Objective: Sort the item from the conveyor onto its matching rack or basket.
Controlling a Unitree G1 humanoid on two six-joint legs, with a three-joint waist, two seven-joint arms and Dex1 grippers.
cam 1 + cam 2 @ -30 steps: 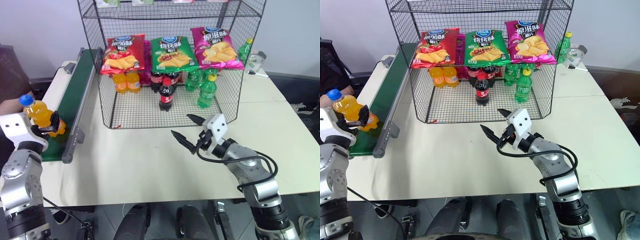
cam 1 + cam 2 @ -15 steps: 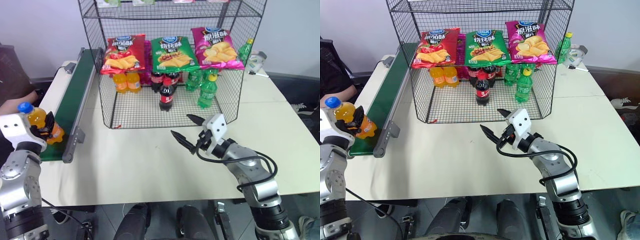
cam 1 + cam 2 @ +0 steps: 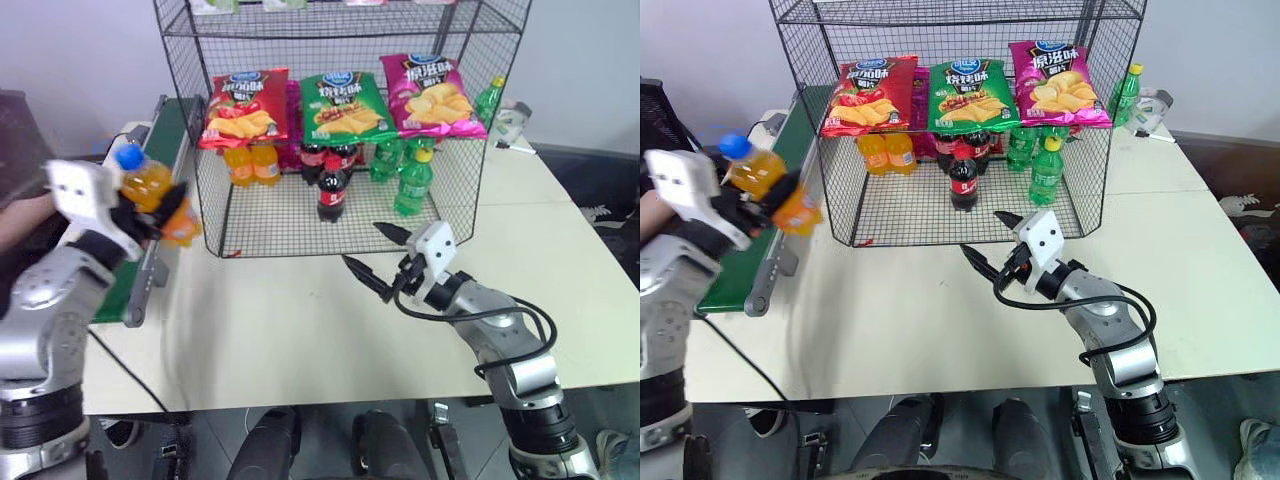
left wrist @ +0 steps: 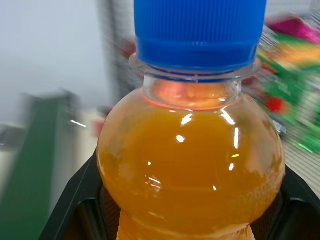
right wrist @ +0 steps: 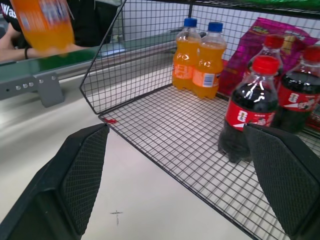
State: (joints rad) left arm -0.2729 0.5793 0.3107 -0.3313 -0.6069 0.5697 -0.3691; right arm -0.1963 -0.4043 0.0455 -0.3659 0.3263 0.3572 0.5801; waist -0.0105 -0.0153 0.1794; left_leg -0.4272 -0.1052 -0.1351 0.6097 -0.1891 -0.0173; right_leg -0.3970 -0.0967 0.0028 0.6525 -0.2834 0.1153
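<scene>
Since the earlier frames the left gripper has lifted the bottle off the belt and carried it toward the rack; the right gripper has not moved.

Head views: The bottle hangs in the air, tilted with its blue cap toward 10 o'clock, above the belt's near rail and just outside the rack's left wall. The left gripper's fingers are pinched on the bottle's lower body. The right gripper hovers over the table at 6 o'clock from the rack's open front, its two fingers spread apart and pointing toward 10 o'clock, touching nothing. On the rack's bottom tier stand two orange bottles, cola bottles and green bottles. Three chip bags hang on the tier above. A person's arm shows at the far left beside the belt.

Left wrist view: The bottle sits upright between the black fingers, which press on both sides of its body. Blurred belt and rack lie behind.

Right wrist view: The two fingers stand wide apart with bare table between them. The rack floor lies ahead, holding the orange pair and cola bottles. The held bottle shows blurred above the belt.
</scene>
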